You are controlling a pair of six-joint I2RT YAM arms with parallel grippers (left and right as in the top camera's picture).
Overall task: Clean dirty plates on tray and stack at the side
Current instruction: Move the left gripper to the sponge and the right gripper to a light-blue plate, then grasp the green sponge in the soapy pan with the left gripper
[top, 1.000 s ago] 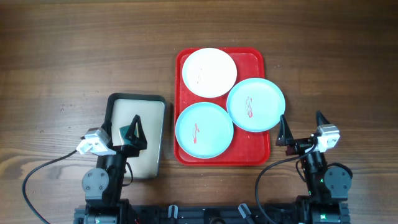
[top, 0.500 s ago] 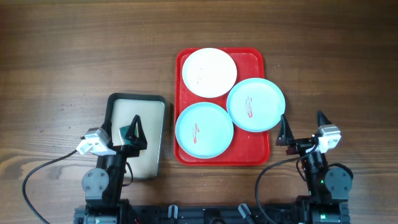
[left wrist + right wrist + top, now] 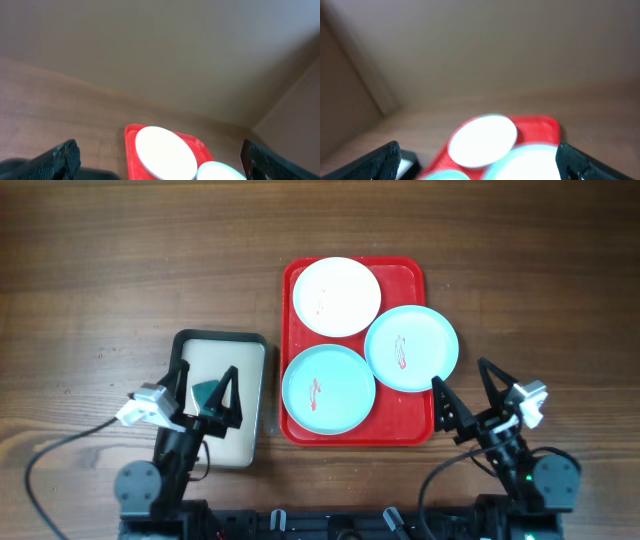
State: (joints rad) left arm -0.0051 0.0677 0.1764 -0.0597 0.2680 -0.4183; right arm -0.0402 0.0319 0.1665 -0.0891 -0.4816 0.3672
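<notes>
A red tray [image 3: 410, 275] lies at the table's middle with three plates on it. A white plate [image 3: 337, 296] with a faint red smear sits at the back. A light blue plate [image 3: 412, 347] with a red smear lies at the right, overhanging the rim. Another light blue plate [image 3: 328, 388] with a red smear lies at the front left. My left gripper [image 3: 205, 392] is open over a grey pan [image 3: 245, 365], above a green sponge [image 3: 207, 393]. My right gripper [image 3: 463, 394] is open and empty at the tray's front right corner. Both wrist views show the white plate [image 3: 162, 152] [image 3: 481, 140] between wide-apart fingers.
The grey pan with a dark rim stands left of the tray. Bare wooden table [image 3: 150, 260] lies at the back, far left and right of the tray. Cables [image 3: 60, 455] run along the front edge by both arm bases.
My right gripper has moved left and forward toward the tray's front right corner. My left gripper has shifted slightly over the pan. The plates have not moved.
</notes>
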